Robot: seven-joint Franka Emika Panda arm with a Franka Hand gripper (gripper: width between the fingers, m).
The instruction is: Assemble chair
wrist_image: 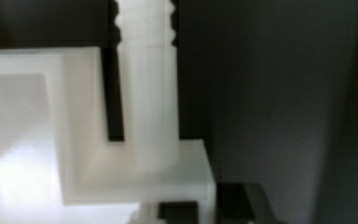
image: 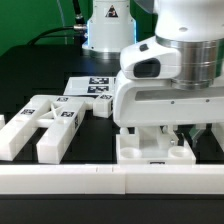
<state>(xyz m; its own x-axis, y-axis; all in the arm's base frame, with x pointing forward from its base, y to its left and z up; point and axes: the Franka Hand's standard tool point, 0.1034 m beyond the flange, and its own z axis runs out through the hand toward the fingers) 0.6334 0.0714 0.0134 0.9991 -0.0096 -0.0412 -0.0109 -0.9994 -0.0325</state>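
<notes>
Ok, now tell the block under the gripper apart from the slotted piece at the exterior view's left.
The block is low and compact, with round forms on top; the slotted piece is longer, with crossing bars. The slotted piece shows black-and-white tags; the block shows none plainly. The block sits right under the gripper; the slotted piece lies apart from it. Both are white plastic.

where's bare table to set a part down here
Bare table between the slotted panel and the block under the gripper; more on the exterior view's left of the marker board. Crowded around the gripper and along the front rail.
</notes>
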